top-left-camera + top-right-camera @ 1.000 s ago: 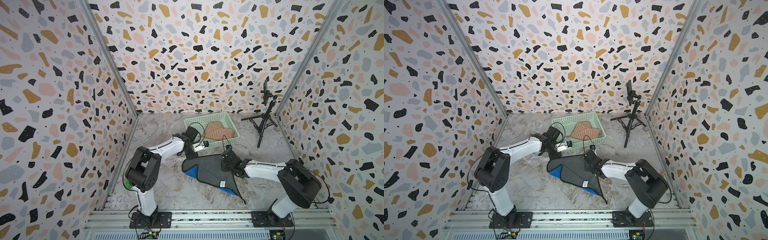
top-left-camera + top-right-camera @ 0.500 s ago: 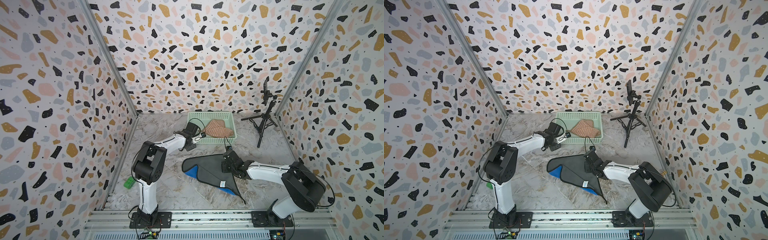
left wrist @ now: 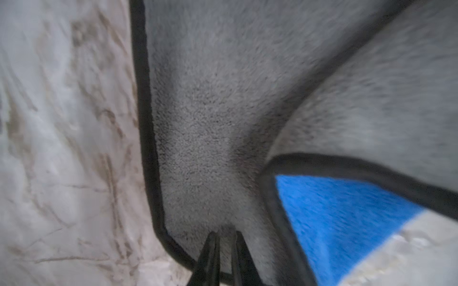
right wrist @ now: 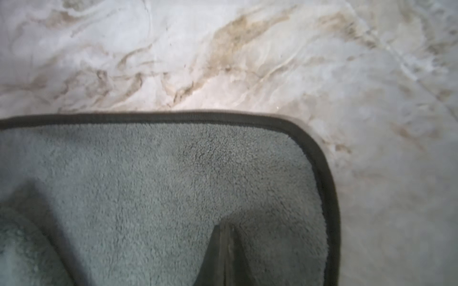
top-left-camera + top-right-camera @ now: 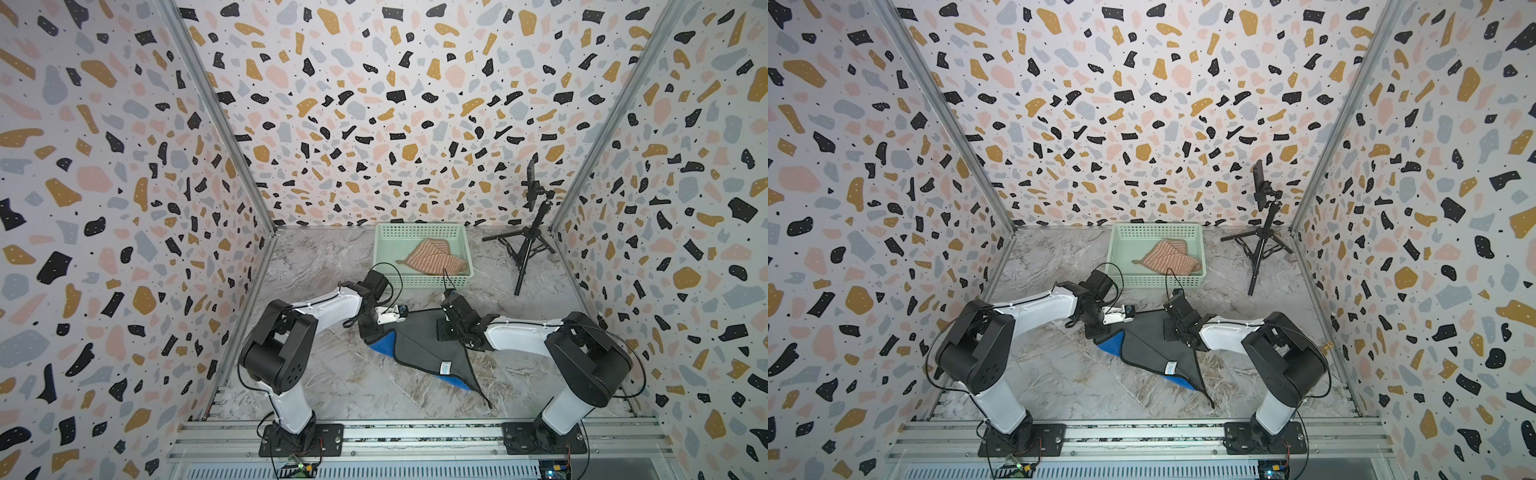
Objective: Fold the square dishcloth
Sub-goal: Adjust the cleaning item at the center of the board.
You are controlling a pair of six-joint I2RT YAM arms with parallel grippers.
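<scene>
The dishcloth (image 5: 419, 345) looks soft and limp, best held at its corners; left gripper (image 3: 224, 235) is part open over the far-left one; right gripper (image 4: 224, 226) is shut but empty near the far-right.

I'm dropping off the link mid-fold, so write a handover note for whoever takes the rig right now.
Left gripper: part open, over the dishcloth just inside a rounded corner.
Right gripper: shut and empty, over the dishcloth near another corner.
Dishcloth: on the marble table between the arms, grey side up, rumpled, blue underside showing at two edges.
Done: neither corner gripped yet.
Left: probably grip the corners, carry them across, line up the edges, release.
The green basket behind holds a striped cloth.
</scene>
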